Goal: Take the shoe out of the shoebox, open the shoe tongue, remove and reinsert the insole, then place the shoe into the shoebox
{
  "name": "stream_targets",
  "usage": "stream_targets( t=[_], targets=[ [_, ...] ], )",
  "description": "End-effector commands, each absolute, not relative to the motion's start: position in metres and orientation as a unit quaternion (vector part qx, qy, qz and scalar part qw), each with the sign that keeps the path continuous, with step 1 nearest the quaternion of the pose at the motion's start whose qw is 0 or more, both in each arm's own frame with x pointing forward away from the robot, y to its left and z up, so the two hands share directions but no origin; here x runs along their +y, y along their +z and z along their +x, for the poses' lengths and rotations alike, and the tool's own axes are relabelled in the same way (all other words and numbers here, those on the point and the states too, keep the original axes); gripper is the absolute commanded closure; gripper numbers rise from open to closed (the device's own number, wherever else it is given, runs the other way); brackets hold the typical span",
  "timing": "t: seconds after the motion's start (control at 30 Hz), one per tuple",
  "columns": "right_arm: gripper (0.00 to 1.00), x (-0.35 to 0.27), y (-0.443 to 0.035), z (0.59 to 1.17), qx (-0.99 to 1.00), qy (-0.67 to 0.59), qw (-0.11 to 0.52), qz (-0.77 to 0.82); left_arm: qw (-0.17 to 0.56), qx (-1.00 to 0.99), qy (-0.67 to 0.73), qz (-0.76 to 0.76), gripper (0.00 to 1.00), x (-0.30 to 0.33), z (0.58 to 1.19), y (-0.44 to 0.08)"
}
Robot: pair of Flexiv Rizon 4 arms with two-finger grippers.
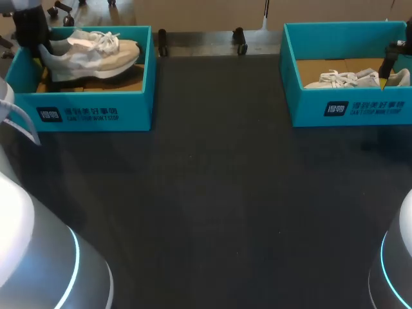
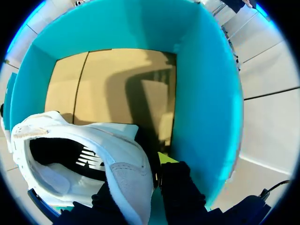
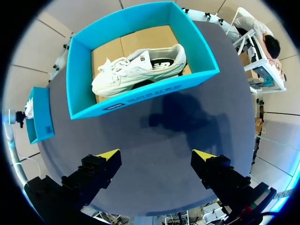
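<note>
**A:** Which step is this?

**B:** The first, I'd say. The left gripper (image 2: 140, 183) is clamped on the heel of the shoe (image 2: 123, 140), which sits inside the left shoebox (image 2: 208, 103).

**A:** And the other arm?

**B:** The right gripper (image 3: 156, 157) hangs wide open over the table (image 3: 164, 124), short of the right shoebox (image 3: 140, 96) with a second shoe (image 3: 136, 70) in it.

**A:** What next?

**B:** Lift the heel clear of the box wall, then set the shoe on the table, ready for the tongue.

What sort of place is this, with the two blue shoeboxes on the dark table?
Most likely a robot lab or test bench, not a shop: a dark table, the left shoebox with a white shoe in it, a matching right shoebox, and the right gripper hanging open above the table.
</note>
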State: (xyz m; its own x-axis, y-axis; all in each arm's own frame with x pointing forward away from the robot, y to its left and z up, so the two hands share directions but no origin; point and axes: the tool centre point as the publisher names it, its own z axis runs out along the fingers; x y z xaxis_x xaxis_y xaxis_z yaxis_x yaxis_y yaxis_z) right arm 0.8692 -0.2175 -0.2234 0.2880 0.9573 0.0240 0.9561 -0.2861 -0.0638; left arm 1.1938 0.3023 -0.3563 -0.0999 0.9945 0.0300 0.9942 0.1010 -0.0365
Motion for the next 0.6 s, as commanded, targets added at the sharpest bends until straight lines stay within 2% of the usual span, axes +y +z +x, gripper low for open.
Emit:
stream_targets(
  t=[0.03, 0.6],
  targets=[
    [0.0, -0.217, -0.224, 0.868, -0.596, 0.008, 0.032, -0.802, 0.016, -0.74, 0.005, -0.673, 1.0, 0.306, 1.187, -0.324],
    [0.0, -0.217, -0.224, 0.868, -0.596, 0.008, 0.032, -0.802, -0.007, -0.739, -0.032, -0.673, 1.0, 0.308, 1.147, -0.226]
  ],
)
